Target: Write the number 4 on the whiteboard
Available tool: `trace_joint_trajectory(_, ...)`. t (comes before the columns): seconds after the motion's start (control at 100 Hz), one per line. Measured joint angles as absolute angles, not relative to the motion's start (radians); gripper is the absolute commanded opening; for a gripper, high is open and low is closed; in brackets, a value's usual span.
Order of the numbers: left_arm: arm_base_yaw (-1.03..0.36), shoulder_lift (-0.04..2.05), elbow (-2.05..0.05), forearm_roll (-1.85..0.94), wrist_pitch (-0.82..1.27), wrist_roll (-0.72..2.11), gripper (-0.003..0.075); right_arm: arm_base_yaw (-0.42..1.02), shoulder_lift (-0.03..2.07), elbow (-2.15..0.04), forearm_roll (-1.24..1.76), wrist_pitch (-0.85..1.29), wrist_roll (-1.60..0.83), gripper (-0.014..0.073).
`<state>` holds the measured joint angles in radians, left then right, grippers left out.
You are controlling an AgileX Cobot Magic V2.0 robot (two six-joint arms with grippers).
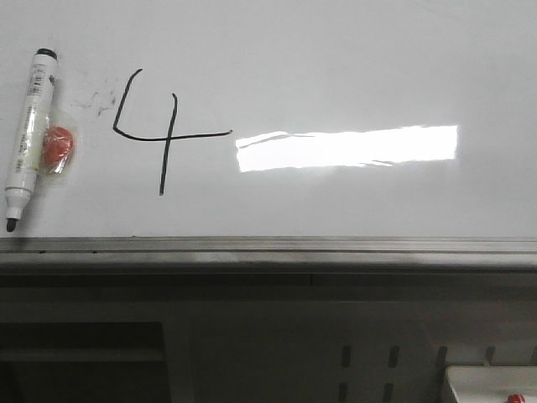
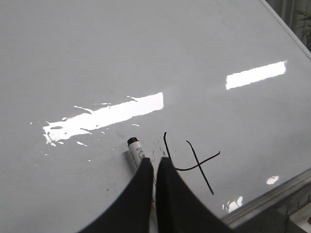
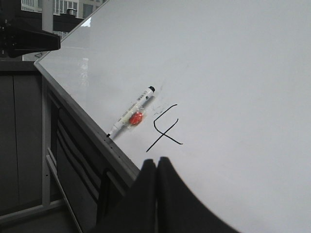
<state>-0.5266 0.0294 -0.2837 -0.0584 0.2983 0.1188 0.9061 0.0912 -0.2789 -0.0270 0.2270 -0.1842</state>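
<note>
The number 4 (image 1: 159,134) sits finished near the whiteboard's (image 1: 352,67) lower-left corner; both the left claw (image 2: 155,167) and right claw (image 3: 156,167) are closed, empty, the left nearer.

a hand-drawn black number 4 (image 1: 159,134) stands on the whiteboard (image 1: 352,59), open at the top, its long crossbar running right toward a bright glare; it also shows in both wrist views. a white marker (image 1: 27,130) lying on the board just left of the figure carries a printed label with a barcode-like block near its black cap, the print too small to read. no other writing can be read.
</note>
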Motion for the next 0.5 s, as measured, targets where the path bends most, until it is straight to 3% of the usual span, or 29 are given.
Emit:
trace_joint_trajectory(0.15,-0.443,0.029,-0.256,-0.059,0.298,0.119,-0.0020,0.906,0.091,-0.279,-0.027,0.227,-0.184,-0.0066)
trace_joint_trajectory(0.5,-0.056,-0.005,-0.079,-0.059,0.298,0.121,-0.0020,0.906,0.091,-0.279,-0.027,0.227,-0.184,-0.0066)
